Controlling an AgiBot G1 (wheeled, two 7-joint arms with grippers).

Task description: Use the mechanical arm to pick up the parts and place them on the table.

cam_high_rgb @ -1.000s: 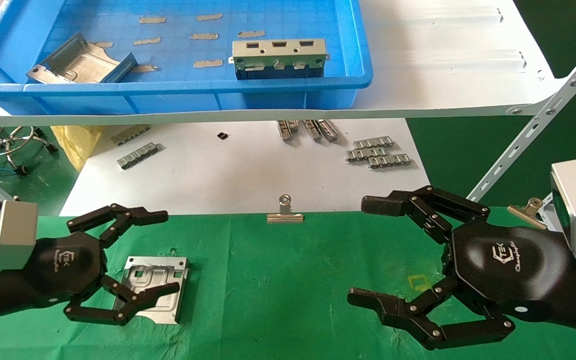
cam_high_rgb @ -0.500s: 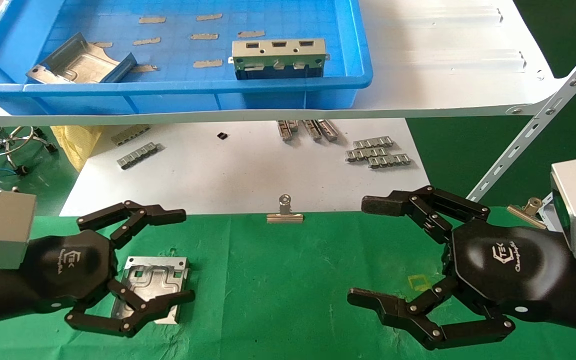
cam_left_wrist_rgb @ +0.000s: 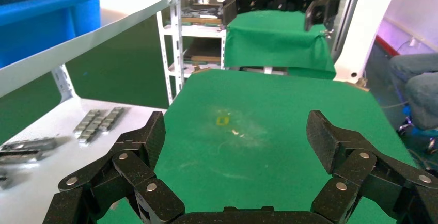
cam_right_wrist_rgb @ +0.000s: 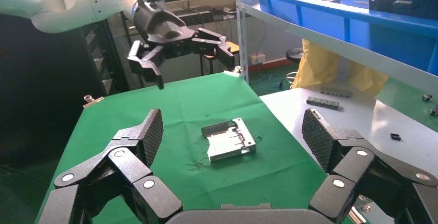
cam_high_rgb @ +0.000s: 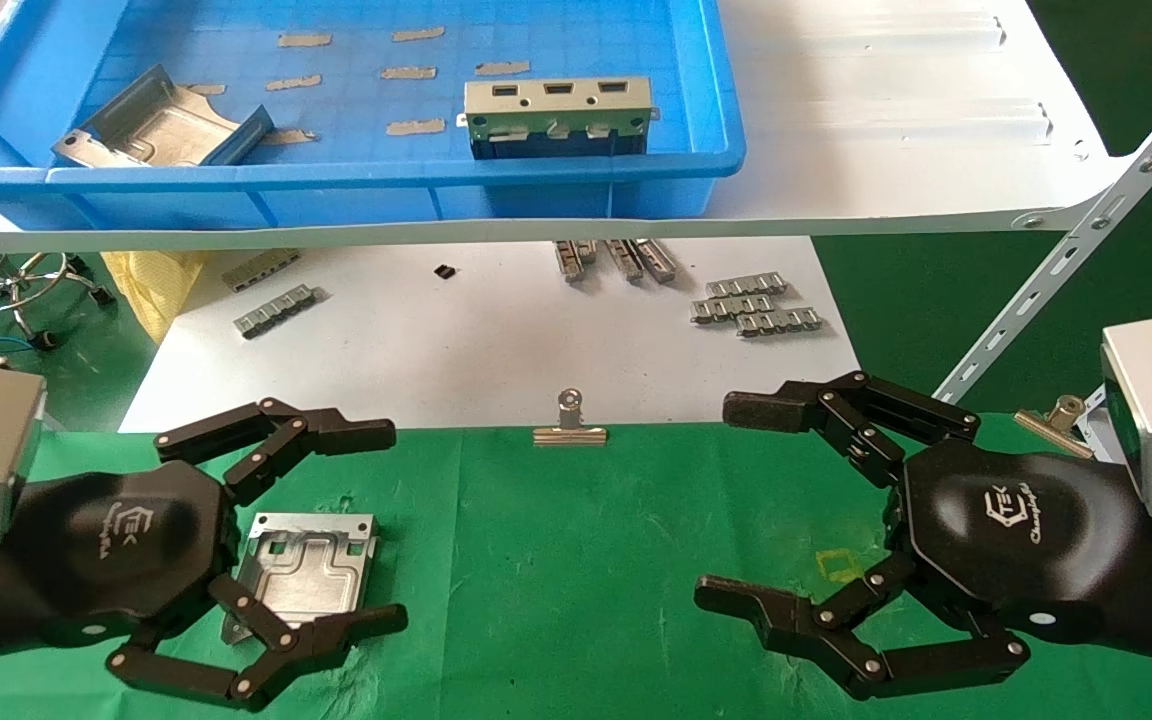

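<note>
At 8 o'clock on green cloth table (cam_high_rgb: 576, 560): silvery stamped sheet-metal bracket (cam_high_rgb: 308, 574) lying flat, released, under left black jointed gripper (cam_high_rgb: 336, 530), fingers spread wide. Right gripper (cam_high_rgb: 736, 505) wide, empty, well apart at 4 o'clock.

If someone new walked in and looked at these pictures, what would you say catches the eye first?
Two glossy black robot hands hang open over the green cloth table: the left hand spread above a silvery metal bracket lying flat on the cloth, the right hand over bare cloth on the other side. Behind them, a blue bin on the white shelf holds two more metal parts.
</note>
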